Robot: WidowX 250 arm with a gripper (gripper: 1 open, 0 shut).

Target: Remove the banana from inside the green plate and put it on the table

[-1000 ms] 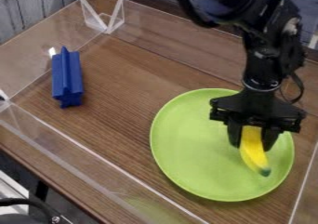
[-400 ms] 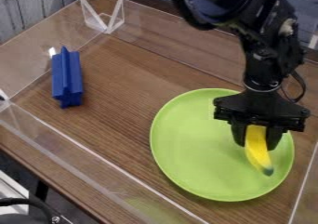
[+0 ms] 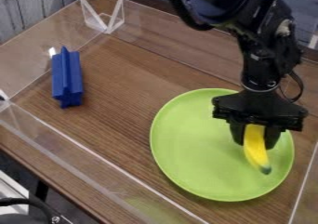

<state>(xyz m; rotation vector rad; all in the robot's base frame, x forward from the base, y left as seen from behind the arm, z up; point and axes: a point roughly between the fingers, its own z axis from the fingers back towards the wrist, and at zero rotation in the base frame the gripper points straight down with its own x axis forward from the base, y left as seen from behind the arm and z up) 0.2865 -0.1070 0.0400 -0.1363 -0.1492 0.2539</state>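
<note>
The banana point(image 3: 258, 152) lies on the right part of the green plate point(image 3: 192, 144), yellow with a dark lower tip. My black gripper point(image 3: 254, 131) points down over the banana's upper end, its fingers point(image 3: 236, 131) closed on either side of it. The banana's top end is hidden between the fingers; its lower end still rests on the plate. The plate sits at the near right of the brown wood-grain table point(image 3: 137, 79).
A blue ridged block point(image 3: 67, 77) lies at the left of the table. Low clear acrylic walls point(image 3: 74, 163) border the tabletop, with a folded clear piece point(image 3: 102, 16) at the back. The black arm point(image 3: 236, 14) rises toward the upper right.
</note>
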